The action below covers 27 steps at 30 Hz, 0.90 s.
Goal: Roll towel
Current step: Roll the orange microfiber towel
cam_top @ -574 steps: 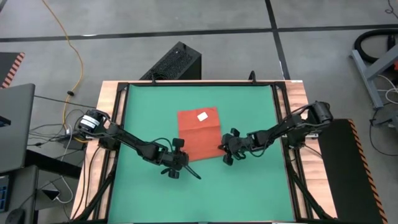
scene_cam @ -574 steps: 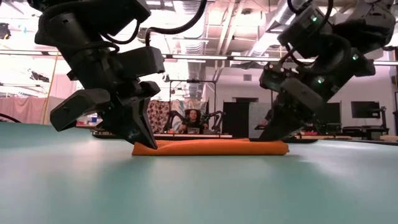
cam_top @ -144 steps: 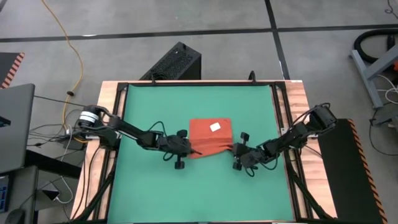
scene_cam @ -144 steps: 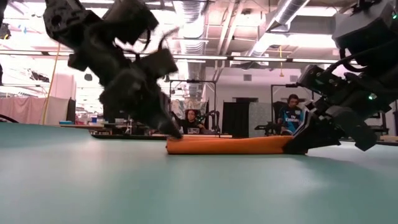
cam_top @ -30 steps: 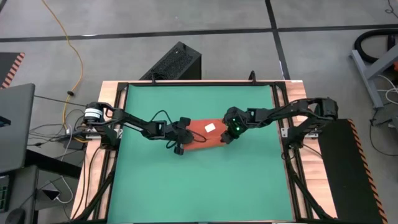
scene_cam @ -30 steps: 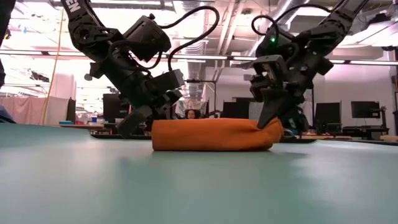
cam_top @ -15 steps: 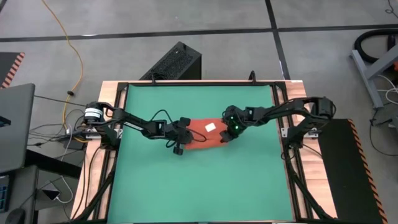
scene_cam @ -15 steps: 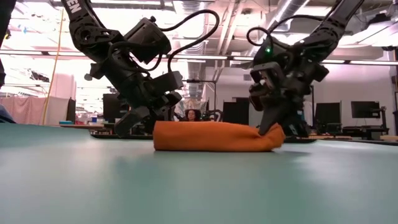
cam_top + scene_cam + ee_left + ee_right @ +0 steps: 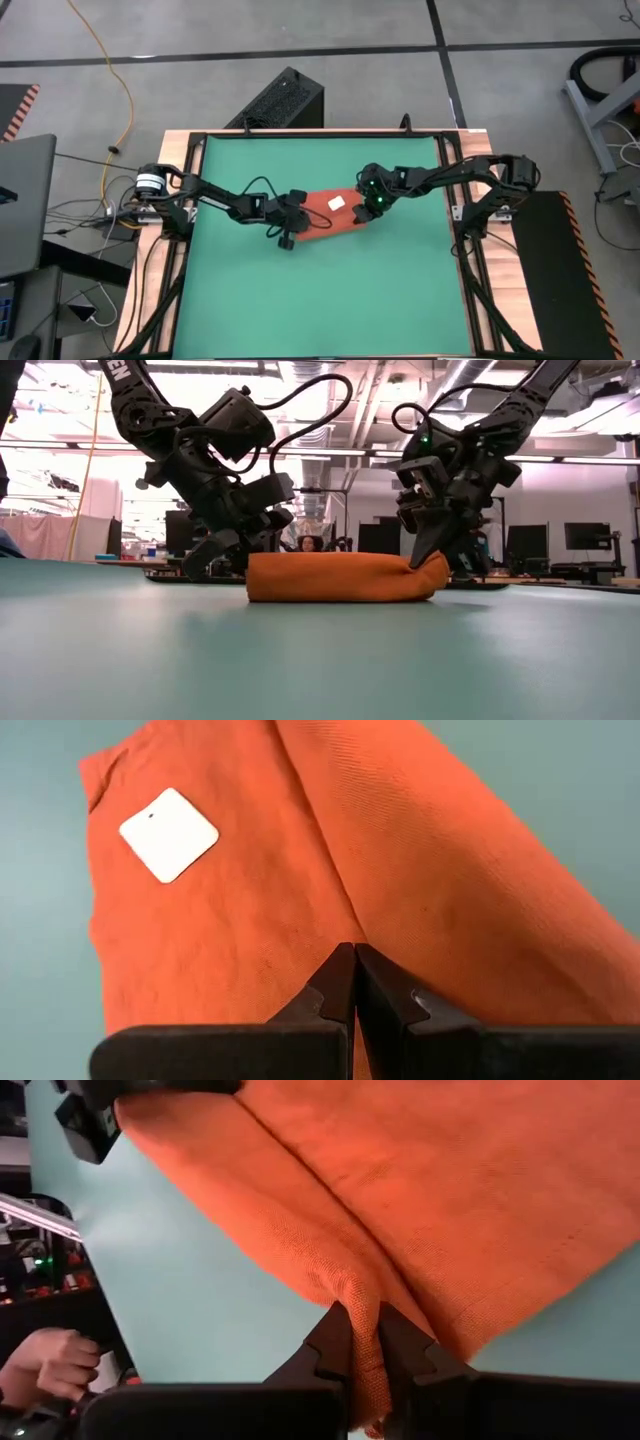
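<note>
The orange-red towel (image 9: 330, 216) lies partly rolled on the green mat (image 9: 320, 290). A thick roll (image 9: 340, 578) runs along its near side. The flat far part bears a white tag (image 9: 168, 834). My left gripper (image 9: 299, 216) is at the towel's left end, shut, with its tips (image 9: 355, 955) on the cloth. My right gripper (image 9: 366, 210) is at the towel's right end, shut on a ridge of cloth (image 9: 358, 1320). My left gripper sets its shut fingertips on the towel at the crease (image 9: 345, 925) where the roll meets the flat part. It comes slanting down from the table's left. No cloth shows between the tips. My right gripper pinches a raised fold of the roll's outer layer (image 9: 350, 1285) between its two fingers at the towel's right end. It comes slanting down from the table's right. That end stands up in a small peak (image 9: 437, 563), and the rest of the roll lies on the mat.
The mat has bare room on the near side and at the far side (image 9: 320, 160). A black frame (image 9: 180, 150) borders it. A black box (image 9: 285, 100) stands on the floor beyond the far edge. A person's hand (image 9: 60, 1362) shows off the table.
My right gripper has shifted a little toward the table's far edge, keeping its hold on the towel's right end. That end of the roll has gone along with it. The roll's left end has stayed in place.
</note>
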Tool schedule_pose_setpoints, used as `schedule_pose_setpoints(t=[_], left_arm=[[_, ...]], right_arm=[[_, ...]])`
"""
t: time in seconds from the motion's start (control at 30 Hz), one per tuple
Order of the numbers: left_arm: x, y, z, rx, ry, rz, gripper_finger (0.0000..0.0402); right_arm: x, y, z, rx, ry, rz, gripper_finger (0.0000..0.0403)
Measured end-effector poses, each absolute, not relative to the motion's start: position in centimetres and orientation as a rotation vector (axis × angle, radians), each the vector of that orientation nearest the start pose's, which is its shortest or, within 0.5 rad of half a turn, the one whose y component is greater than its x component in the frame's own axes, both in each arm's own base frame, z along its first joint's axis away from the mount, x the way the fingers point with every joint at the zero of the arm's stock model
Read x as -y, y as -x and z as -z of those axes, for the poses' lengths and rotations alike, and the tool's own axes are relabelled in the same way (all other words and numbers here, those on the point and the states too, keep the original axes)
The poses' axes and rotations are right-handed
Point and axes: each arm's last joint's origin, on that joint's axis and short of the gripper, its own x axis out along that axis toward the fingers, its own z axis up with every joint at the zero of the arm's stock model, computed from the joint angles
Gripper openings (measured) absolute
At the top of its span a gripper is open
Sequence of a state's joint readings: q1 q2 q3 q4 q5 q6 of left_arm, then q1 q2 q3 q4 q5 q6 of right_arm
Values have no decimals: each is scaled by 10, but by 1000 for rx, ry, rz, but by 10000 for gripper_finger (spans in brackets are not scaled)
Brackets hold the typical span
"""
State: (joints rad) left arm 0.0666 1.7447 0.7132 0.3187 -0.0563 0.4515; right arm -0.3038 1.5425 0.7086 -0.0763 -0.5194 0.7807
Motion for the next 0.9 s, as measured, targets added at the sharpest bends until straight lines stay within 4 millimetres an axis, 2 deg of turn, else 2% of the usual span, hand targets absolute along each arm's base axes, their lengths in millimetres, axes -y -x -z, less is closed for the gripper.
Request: schedule_pose_setpoints(t=[0.6,0.9], left_arm=[[-18,-315,-120,-736,-402,59,0],[-3,-314,-122,-774,-599,-76,0]], right_arm=[[74,-276,-138,-892,-1063,216,36],[71,-276,-138,-902,-1049,203,36]])
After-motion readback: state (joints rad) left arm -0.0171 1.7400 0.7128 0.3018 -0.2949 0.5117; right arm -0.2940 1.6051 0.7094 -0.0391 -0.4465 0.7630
